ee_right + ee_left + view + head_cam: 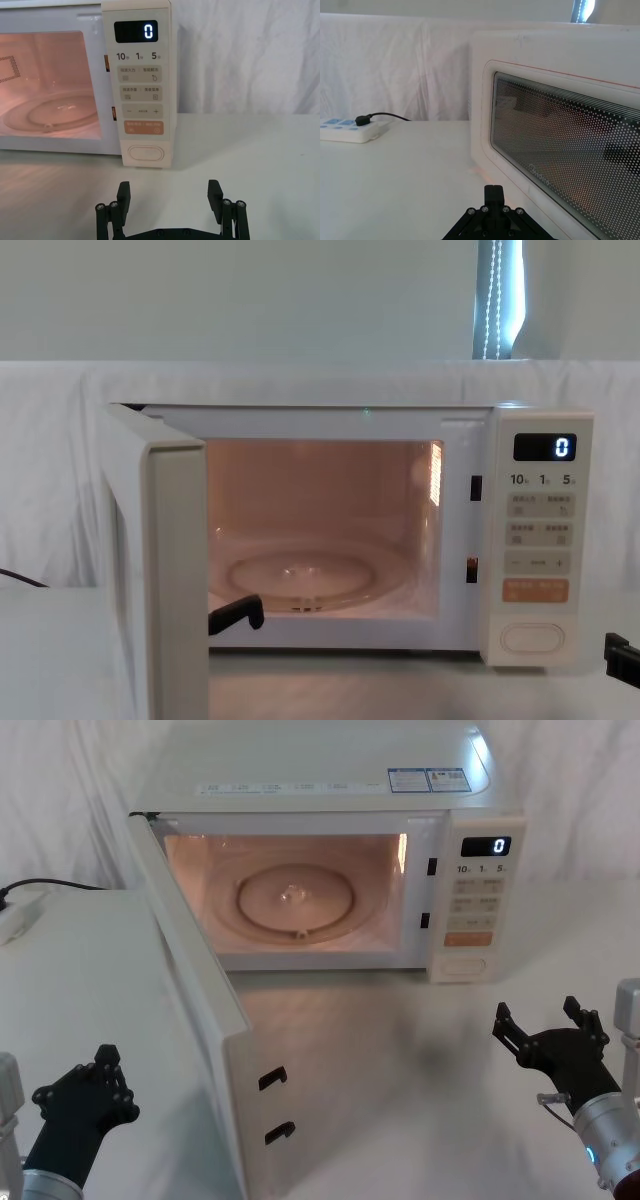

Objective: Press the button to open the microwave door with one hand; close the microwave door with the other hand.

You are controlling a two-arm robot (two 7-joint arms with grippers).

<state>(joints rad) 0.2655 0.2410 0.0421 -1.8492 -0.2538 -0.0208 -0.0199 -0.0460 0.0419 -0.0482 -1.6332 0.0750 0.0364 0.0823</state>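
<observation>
So the microwave door is already swung wide open, which I'd read as the button half being done — what's left is closing it. The cavity is lit up pinkish, the glass turntable sits bare inside, and the display reads 0.

The right gripper hangs low on the right of the table, in front of the control panel and well short of it, fingers spread wide with nothing between them. From its wrist camera the button is straight ahead at the bottom of the panel, under the orange key. It's a wide cream pill shape, unmarked, bigger than any other key there.

The left gripper is down at the near left, on the outer side of the open door and not touching it. Its fingers look drawn close together, holding nothing. Its wrist view faces the door's outer face: cream frame, dotted dark window, faint logo near the lower edge.

Next move, I reckon, falls to the left arm — get against that outer face near the free edge, where the two latch hooks stick out, and push it round toward the cavity until it latches. The door hinges on the microwave's left side, so the push has to follow an arc, not a straight line
</observation>
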